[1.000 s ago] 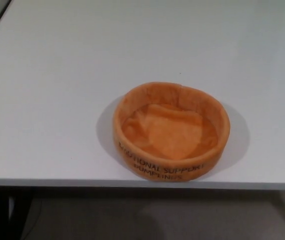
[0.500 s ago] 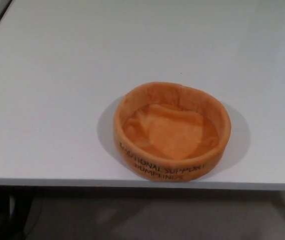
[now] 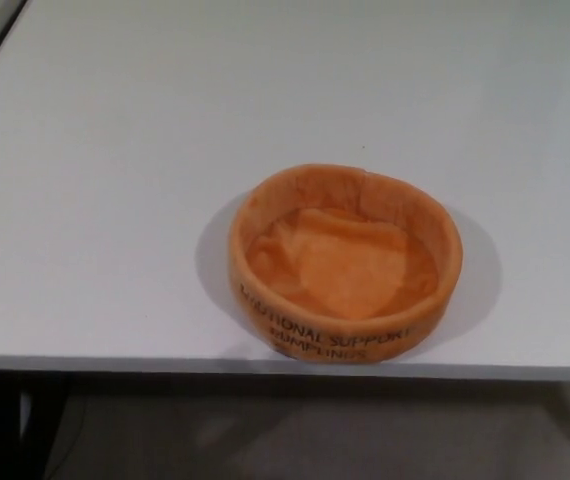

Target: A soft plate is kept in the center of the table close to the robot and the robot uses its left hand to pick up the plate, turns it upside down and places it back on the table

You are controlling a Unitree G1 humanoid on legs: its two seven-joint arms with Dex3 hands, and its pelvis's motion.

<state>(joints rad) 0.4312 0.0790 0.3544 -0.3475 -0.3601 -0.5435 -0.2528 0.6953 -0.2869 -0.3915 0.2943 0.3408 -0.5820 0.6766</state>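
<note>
Head view, for your log: soft orange plate [image 3: 345,265] sits open side up on the white counter [image 3: 115,180], lower centre-right of the frame, close to the near edge. Black lettering runs along its front wall. Neither robot hand shows, so you get no finger state.

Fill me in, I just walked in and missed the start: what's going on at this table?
Nothing is being handled right now. A soft orange plate with raised sides and dark lettering on its wall sits open side up on the white table, close to the near edge. Neither robot hand is in view, so the pick-up and flip have not begun.
</note>
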